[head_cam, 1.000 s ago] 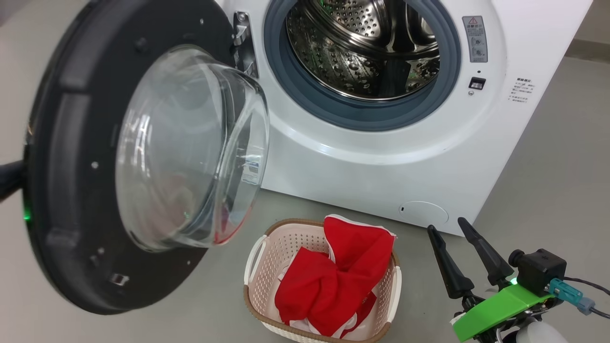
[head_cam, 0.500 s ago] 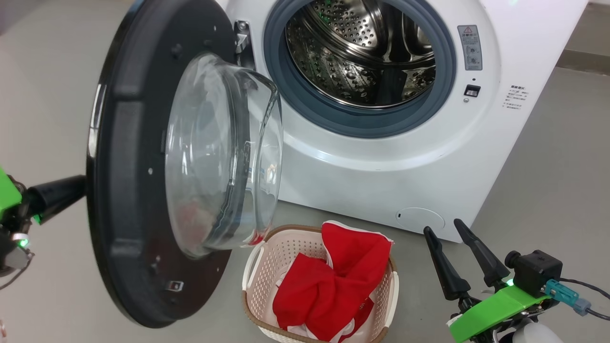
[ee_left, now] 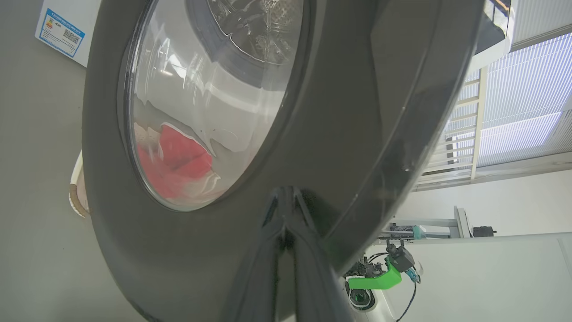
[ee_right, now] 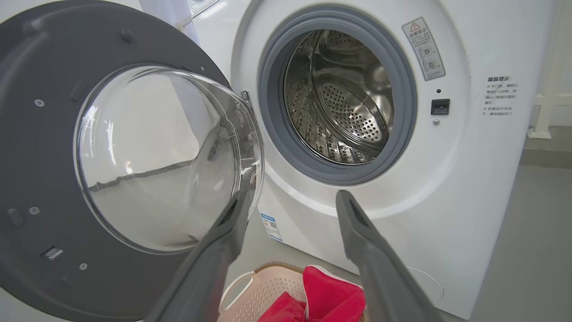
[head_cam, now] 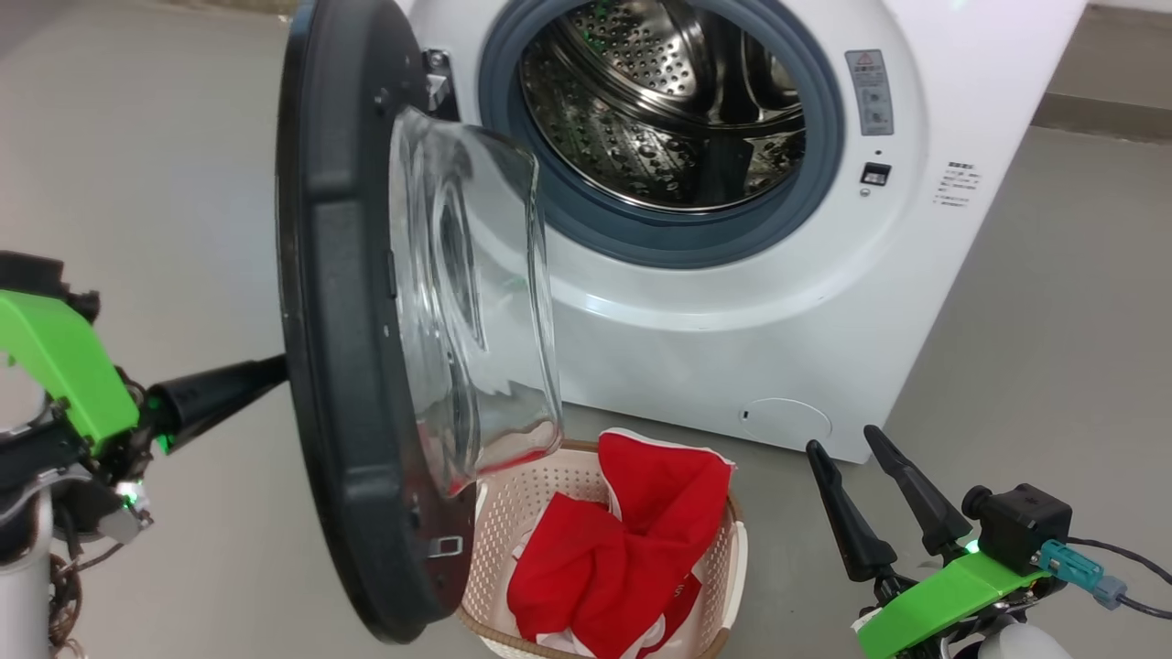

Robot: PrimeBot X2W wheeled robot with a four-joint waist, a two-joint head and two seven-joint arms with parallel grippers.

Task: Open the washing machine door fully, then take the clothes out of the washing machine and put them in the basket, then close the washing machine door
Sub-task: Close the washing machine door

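A: The clothes [head_cam: 623, 549] sit in the basket [head_cam: 549, 494] before the machine, and the drum [head_cam: 659, 101] looks bare.
B: Only closing remains. The left gripper [ee_left: 286, 201], jaws pressed together, rests against the half-open washing machine door [head_cam: 339, 275]. The right gripper [head_cam: 841, 439] waits, jaws spread.

The washing machine [ee_right: 469, 156] bears a warning-triangle sticker [ee_right: 422, 48] and small, perhaps Chinese, print [ee_right: 501, 96].

You've got 1 washing machine [head_cam: 732, 348], w/ 1 door [head_cam: 330, 275], 1 drum [head_cam: 641, 119], 1 small round hatch [head_cam: 786, 421] & 1 warning sticker [head_cam: 868, 81]. 1 basket [head_cam: 549, 476]. Red clothes [head_cam: 632, 549] in it: 1 heap, no. of pcs can't be told. 2 hands: left hand [ee_left: 286, 201] & right hand [head_cam: 842, 441], 2 fingers [head_cam: 847, 514] ea.
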